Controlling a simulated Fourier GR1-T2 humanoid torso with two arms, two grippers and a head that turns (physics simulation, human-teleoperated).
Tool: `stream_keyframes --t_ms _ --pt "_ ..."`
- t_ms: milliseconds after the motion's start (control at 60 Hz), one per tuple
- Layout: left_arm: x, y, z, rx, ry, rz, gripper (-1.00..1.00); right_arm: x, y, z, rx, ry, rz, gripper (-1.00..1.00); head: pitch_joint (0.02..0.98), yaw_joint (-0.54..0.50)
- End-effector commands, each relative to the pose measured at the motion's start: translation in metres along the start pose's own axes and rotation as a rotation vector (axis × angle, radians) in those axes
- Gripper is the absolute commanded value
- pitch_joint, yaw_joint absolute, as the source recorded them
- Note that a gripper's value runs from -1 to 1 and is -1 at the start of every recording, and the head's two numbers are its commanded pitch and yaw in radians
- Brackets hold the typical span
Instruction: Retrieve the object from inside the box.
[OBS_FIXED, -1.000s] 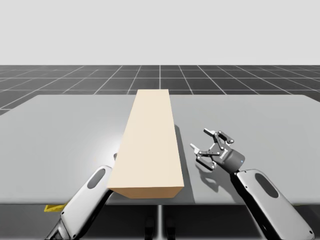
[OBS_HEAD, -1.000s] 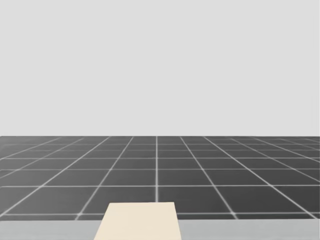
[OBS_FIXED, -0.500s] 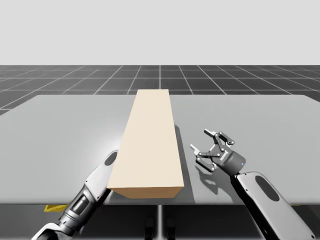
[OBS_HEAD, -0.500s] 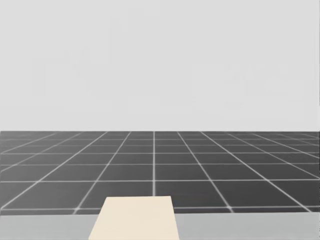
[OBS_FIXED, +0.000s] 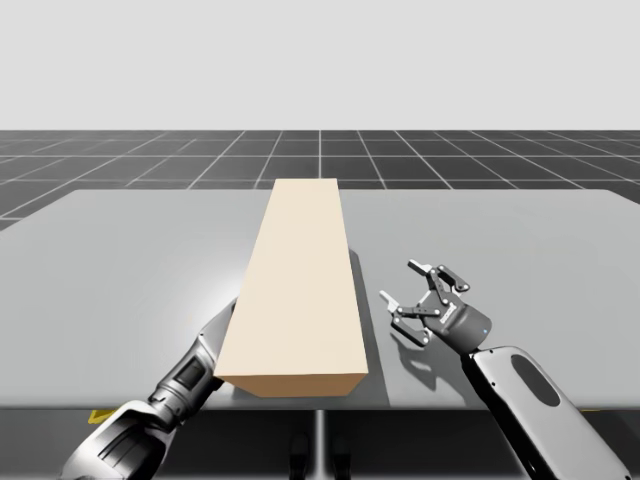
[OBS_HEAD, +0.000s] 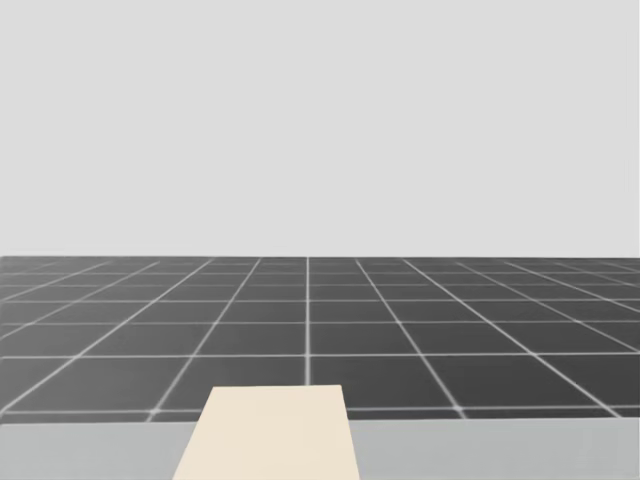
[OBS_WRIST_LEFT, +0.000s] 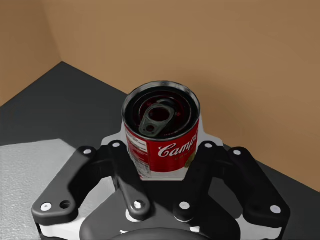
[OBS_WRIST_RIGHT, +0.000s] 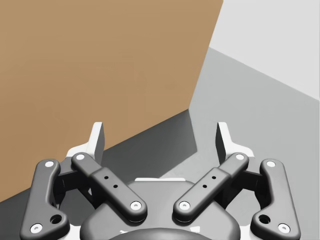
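Note:
A long tan box (OBS_FIXED: 300, 285) lies lengthwise on the grey table (OBS_FIXED: 120, 270); its far end also shows in the head view (OBS_HEAD: 270, 440). In the left wrist view a red-and-white can (OBS_WRIST_LEFT: 167, 152) with a pull-tab lid stands upright inside the box, brown walls behind it. My left gripper (OBS_WRIST_LEFT: 161, 141) is shut on the can, a finger on each side. From above, my left arm (OBS_FIXED: 190, 375) goes in at the box's near left side and the gripper is hidden. My right gripper (OBS_FIXED: 415, 300) hovers open just right of the box, facing its wall (OBS_WRIST_RIGHT: 100, 65).
Bare table stretches left and right of the box. The near table edge (OBS_FIXED: 440, 405) runs just behind my right gripper. A dark tiled floor (OBS_HEAD: 320, 330) lies beyond the table.
My left arm has pushed further in at the box's near left side. My right gripper has barely shifted. My head has turned slightly downward, raising the horizon in the head view.

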Motion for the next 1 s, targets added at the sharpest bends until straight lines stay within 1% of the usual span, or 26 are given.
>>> stream_keyframes --t_ms 17,67,167,233,250,333,350,400,417,467,533,567,583,617,667,700,733,800,833,867,917,1000 --pt "-0.006 0.002 -0.003 -0.042 0.019 -0.004 1.00 0.000 0.001 0.000 0.001 -0.001 0.003 -1.00 0.110 -0.02" --pt "-0.007 0.001 -0.002 -0.049 0.025 -0.003 1.00 0.000 0.001 0.000 0.000 0.001 0.003 -1.00 0.111 -0.02" --pt "-0.005 0.003 0.004 -0.030 0.036 -0.014 1.00 0.000 0.001 0.001 0.002 0.001 0.003 -1.00 0.109 -0.03" --pt "0.000 0.007 0.017 -0.001 0.032 -0.014 1.00 -0.001 0.002 0.001 0.007 0.000 0.004 -1.00 0.109 -0.03" --pt "0.002 0.009 0.024 0.010 0.032 -0.021 1.00 -0.001 0.002 0.001 0.011 0.000 0.005 -1.00 0.109 -0.03" --pt "0.005 0.012 0.044 0.040 0.027 -0.036 1.00 -0.001 0.003 0.001 0.015 0.000 0.006 -1.00 0.108 -0.02" --pt "0.006 0.012 0.052 0.053 0.018 -0.036 1.00 -0.001 0.003 0.002 0.016 0.000 0.005 -1.00 0.107 -0.02" --pt "0.006 0.013 0.067 0.065 -0.001 -0.021 1.00 -0.001 0.003 0.002 0.017 -0.001 0.005 -1.00 0.104 -0.02" --pt "0.005 0.013 0.069 0.071 -0.003 -0.022 1.00 -0.001 0.003 0.002 0.018 0.000 0.005 -1.00 0.103 -0.02" --pt "0.004 0.012 0.083 0.089 -0.012 -0.030 1.00 -0.001 0.004 0.003 0.019 0.003 0.007 -1.00 0.102 -0.02" --pt "0.002 0.011 0.102 0.122 -0.010 -0.056 1.00 -0.001 0.004 0.003 0.020 0.006 0.011 -1.00 0.101 -0.02" --pt "0.003 0.010 0.111 0.131 -0.013 -0.057 1.00 -0.001 0.004 0.004 0.020 0.007 0.014 -1.00 0.099 -0.02" --pt "0.003 0.009 0.113 0.133 -0.013 -0.059 1.00 -0.001 0.004 0.004 0.020 0.007 0.014 -1.00 0.099 -0.02" --pt "0.004 0.009 0.121 0.147 -0.013 -0.076 1.00 -0.001 0.004 0.004 0.021 0.007 0.013 -1.00 0.099 -0.02" --pt "0.006 0.009 0.128 0.173 -0.016 -0.092 1.00 -0.001 0.005 0.004 0.023 0.008 0.015 -1.00 0.098 -0.02" --pt "0.008 0.009 0.133 0.178 -0.019 -0.095 1.00 -0.001 0.005 0.004 0.025 0.009 0.013 -1.00 0.097 -0.02" --pt "0.010 0.010 0.138 0.195 -0.023 -0.101 1.00 -0.001 0.006 0.004 0.027 0.011 0.015 -1.00 0.097 -0.02" --pt "0.014 0.013 0.147 0.210 -0.032 -0.098 1.00 -0.001 0.007 0.004 0.029 0.012 0.015 -1.00 0.093 -0.02" --pt "0.018 0.016 0.152 0.228 -0.036 -0.106 1.00 -0.001 0.007 0.004 0.029 0.011 0.015 -1.00 0.091 -0.02" --pt "0.021 0.019 0.156 0.235 -0.044 -0.101 1.00 -0.001 0.007 0.004 0.028 0.011 0.014 -1.00 0.090 -0.02" --pt "0.026 0.024 0.161 0.259 -0.050 -0.112 1.00 -0.001 0.007 0.004 0.028 0.010 0.014 -1.00 0.089 -0.01" --pt "0.040 0.037 0.172 0.296 -0.073 -0.105 1.00 0.000 0.007 0.004 0.026 0.009 0.014 -1.00 0.086 -0.01"
